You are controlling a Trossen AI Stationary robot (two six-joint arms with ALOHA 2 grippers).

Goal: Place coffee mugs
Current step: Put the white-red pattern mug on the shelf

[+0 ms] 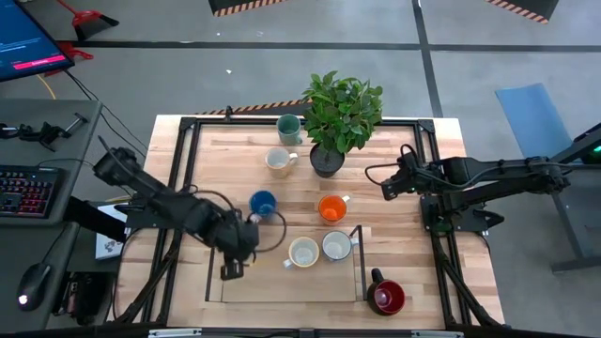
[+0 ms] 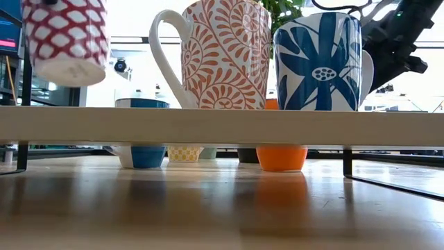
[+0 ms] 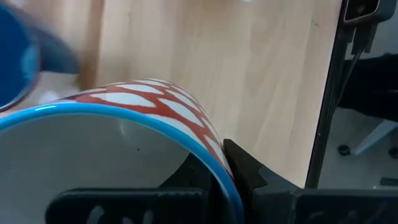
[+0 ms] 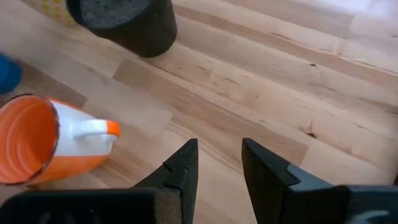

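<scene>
Left gripper (image 3: 205, 186), as I read it, is clamped on the rim of a red-lattice mug (image 3: 124, 143), lifted off the table; blue mug (image 1: 263, 203) sits just beside it. Right gripper (image 4: 217, 165) hangs slightly parted, orange mug (image 4: 37, 146) near its fingers.

The high view looks straight down on the whole table (image 1: 282, 160). The low view sits at tabletop level, close in front of the nearest mugs, facing the plant pot (image 1: 326, 161). Both wrist views look down closely; the right shares the pot (image 4: 124, 22).
</scene>
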